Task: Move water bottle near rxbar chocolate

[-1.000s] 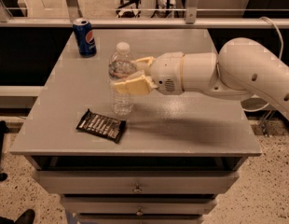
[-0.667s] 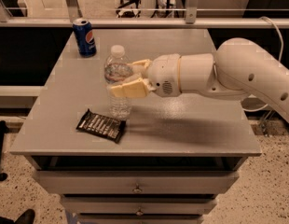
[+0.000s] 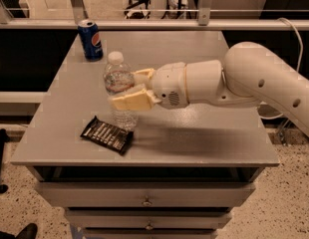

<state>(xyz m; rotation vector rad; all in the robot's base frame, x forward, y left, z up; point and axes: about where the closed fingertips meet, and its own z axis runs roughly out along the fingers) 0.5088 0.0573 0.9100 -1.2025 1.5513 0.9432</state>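
The cream 2-finger gripper (image 3: 123, 89) opens around the tall clear ribbed plastic water bottle (image 3: 116, 78) at mid-body, releasing it upright. The bottle's base is just beside the flat dark-wrapped rxbar chocolate (image 3: 106, 134), at the bar's 1 o'clock. The blue soda can (image 3: 90, 39) stands well apart at 11 o'clock on the grey table (image 3: 194, 143).

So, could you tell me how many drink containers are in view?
2. The water bottle is upright mid-table, being released by the gripper, behind the rxbar chocolate; the blue soda can sits at the back left corner. None seems hidden.
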